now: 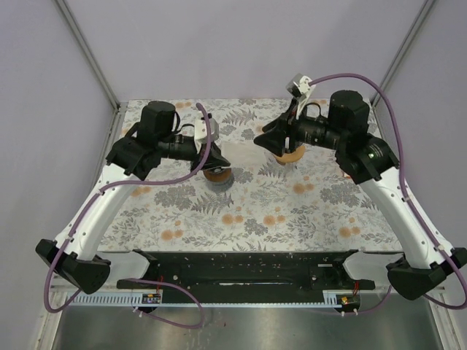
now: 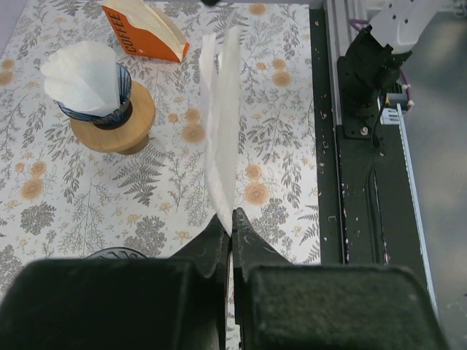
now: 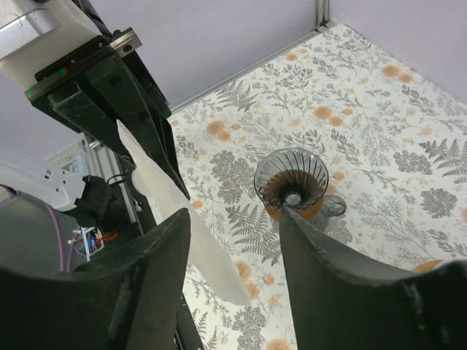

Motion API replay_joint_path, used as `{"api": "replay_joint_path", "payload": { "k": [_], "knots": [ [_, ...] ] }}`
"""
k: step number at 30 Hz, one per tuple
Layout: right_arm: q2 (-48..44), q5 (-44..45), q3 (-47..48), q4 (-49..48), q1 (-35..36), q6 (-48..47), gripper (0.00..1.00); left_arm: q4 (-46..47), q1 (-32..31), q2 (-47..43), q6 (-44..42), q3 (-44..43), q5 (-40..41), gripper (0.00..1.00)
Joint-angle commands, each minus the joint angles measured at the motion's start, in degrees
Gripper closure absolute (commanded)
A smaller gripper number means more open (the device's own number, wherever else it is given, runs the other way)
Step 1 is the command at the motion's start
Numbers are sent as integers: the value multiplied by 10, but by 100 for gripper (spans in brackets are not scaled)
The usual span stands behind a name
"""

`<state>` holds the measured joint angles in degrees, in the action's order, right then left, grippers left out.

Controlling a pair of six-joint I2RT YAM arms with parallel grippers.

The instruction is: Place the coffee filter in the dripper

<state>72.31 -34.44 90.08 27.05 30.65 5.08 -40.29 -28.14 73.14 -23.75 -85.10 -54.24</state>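
Left gripper [image 2: 232, 219]: jaws closed on one edge of the white paper coffee filter [image 2: 222, 124], which juts from the fingertips folded flat, edge-on, clear of the table. The target, an empty ribbed glass dripper on a wooden collar [image 3: 292, 182], sits left of centre, just below that gripper. Right gripper [image 3: 235, 219]: jaws wide apart, empty, above a second dripper on a round wooden stand [image 2: 109, 109], which carries its own filter. Recommendation — centre the filter over the empty cone, lower it straight, and release only once it is seated. The flat fold will likely need opening — the free right gripper could assist.
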Motion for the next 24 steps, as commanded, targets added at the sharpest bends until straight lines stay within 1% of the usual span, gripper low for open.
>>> {"api": "replay_joint_path", "payload": {
  "k": [1, 4, 8, 11, 13, 16, 18, 21, 24],
  "knots": [
    [-53, 16, 7, 65, 0, -87, 37, -92, -2, -34, -144, -6, -31, 100],
    [-63, -20, 3, 102, 0, -113, 29, -130, -2, -38, -197, -9, -32, 100],
    [-47, -34, -5, 135, 0, -114, 30, -172, -2, -41, -248, -15, -43, 100],
    [-28, -78, -13, 129, 1, -95, 27, -185, -2, -38, -265, -19, -54, 100],
    [-25, -102, -24, 98, 5, -81, 26, -193, -2, -37, -273, -22, -60, 100],
    [-27, -124, -39, 61, 12, -74, 27, -194, -2, -35, -272, -24, -63, 100],
    [-25, -136, -43, 55, 14, -75, 31, -194, -2, -36, -271, -24, -62, 100],
    [-24, -154, -47, 71, 17, -94, 34, -194, -2, -34, -267, -24, -59, 100],
    [-24, -166, -57, 81, 17, -107, 35, -193, -2, -33, -265, -26, -60, 100]
  ]
}}
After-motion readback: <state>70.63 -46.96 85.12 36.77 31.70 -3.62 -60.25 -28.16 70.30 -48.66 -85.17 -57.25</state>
